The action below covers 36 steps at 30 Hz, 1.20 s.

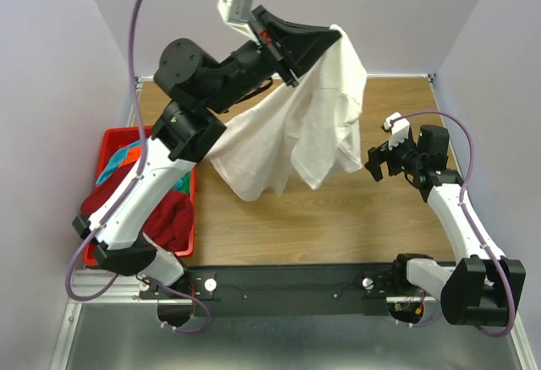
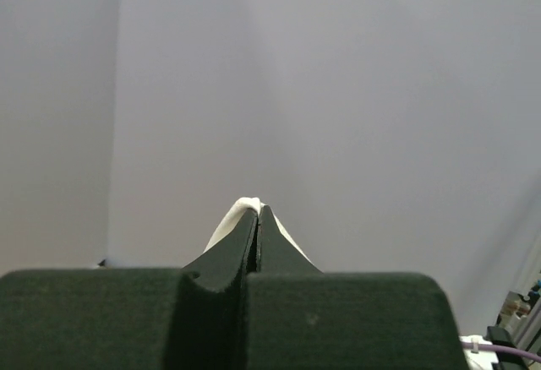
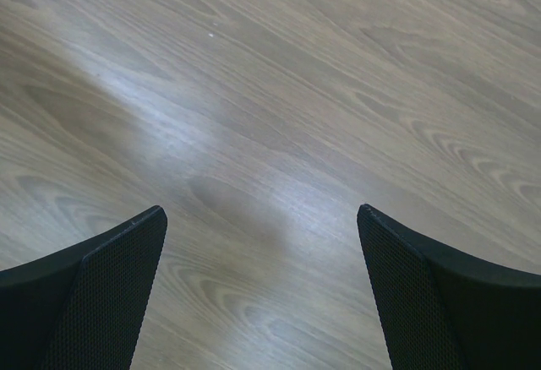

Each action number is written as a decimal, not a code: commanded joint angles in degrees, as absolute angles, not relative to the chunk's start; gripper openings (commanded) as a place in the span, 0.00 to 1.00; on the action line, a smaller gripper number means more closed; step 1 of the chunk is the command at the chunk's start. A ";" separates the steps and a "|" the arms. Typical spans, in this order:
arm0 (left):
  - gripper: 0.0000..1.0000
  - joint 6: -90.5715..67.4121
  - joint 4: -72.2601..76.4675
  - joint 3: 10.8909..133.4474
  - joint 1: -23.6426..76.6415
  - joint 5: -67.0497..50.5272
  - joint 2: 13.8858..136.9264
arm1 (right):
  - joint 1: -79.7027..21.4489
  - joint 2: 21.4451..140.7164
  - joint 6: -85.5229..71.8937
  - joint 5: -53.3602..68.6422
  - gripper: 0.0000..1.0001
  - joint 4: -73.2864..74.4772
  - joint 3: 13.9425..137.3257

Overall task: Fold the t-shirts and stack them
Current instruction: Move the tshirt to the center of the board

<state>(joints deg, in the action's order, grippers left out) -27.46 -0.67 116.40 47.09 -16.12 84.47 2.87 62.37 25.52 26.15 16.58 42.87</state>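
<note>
One shirt aloft: your left gripper [image 1: 328, 35] is clamped on the top edge of the white t-shirt [image 1: 296, 125], and the cloth hangs straight down beneath the fingertips in loose, uneven folds.
Left wrist view: the jaws meet with no gap, and a sliver of white fabric [image 2: 221, 228] peeks out on either side of the left gripper's [image 2: 256, 214] tips; beyond them is only blank wall.
Hem: the lowest folds reach down toward the table [image 1: 279, 235] well below your left gripper; whether they rest on the wood cannot be told.
Right gripper: your right gripper [image 1: 378, 163] is spread wide and holds nothing, with the shirt's hanging edge just off its left side.
Right wrist view: only bare wood grain lies between and ahead of the two fingers [image 3: 101, 290]; no cloth is in reach yet.
Waiting pile: a red basket [image 1: 114, 144] sits far below and to the left of your left gripper, heaped with a dark red shirt [image 1: 169, 218] and a teal one [image 1: 114, 167].
Done so far: nothing folded and no stack to be seen; one shirt is out of the basket and lifted.
Left to do: by this look, nearly everything. The white shirt needs spreading flat and folding, then each basket shirt in turn, then stacking.
</note>
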 commanded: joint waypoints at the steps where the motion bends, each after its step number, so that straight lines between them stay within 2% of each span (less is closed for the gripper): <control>1: 0.00 -26.81 3.43 123.39 49.66 -16.96 87.36 | 4.04 63.72 25.05 21.37 1.00 17.31 44.74; 8: 0.00 -26.72 3.78 121.48 50.80 -16.35 88.33 | 6.06 63.98 24.52 20.83 1.00 17.23 45.00; 11: 0.00 -25.49 5.53 112.97 50.71 -13.11 85.00 | 6.33 64.42 24.26 20.22 1.00 17.23 45.18; 14: 0.00 -24.34 8.78 98.74 50.10 -5.38 78.77 | 6.85 64.95 23.82 19.25 1.00 17.14 45.35; 18: 0.00 -32.23 13.36 75.63 42.74 2.55 68.13 | 7.12 65.74 23.64 18.28 1.00 17.31 45.53; 20: 0.11 -37.41 12.40 62.88 35.53 3.16 65.75 | 7.12 66.18 23.47 18.10 1.00 17.31 45.44; 21: 0.40 -40.05 10.57 59.27 33.68 2.99 64.35 | 7.21 66.53 23.47 18.19 1.00 17.31 45.44; 22: 0.53 -41.30 8.55 53.84 30.09 3.16 63.99 | 7.21 66.71 23.64 18.37 1.00 17.31 45.35; 24: 0.69 -41.05 2.67 50.03 27.70 3.16 63.98 | 7.21 66.97 24.08 19.42 1.00 17.31 45.09; 26: 0.73 -40.43 -0.78 49.22 26.55 3.87 63.90 | 7.21 67.06 24.61 21.69 1.00 17.49 44.74; 27: 0.91 -38.60 -2.97 49.48 26.63 3.69 63.46 | 7.21 66.97 24.78 23.01 1.00 17.75 44.39; 28: 0.96 -37.71 -3.86 49.74 26.54 3.60 63.28 | 7.12 66.89 26.53 24.68 1.00 18.28 44.30; 33: 0.94 -29.37 -5.72 52.56 26.63 0.28 61.70 | 7.12 65.31 38.47 46.63 1.00 25.21 42.37; 36: 0.89 -22.43 -5.36 55.62 27.24 -13.49 64.14 | 6.68 64.51 47.27 57.37 1.00 31.27 41.22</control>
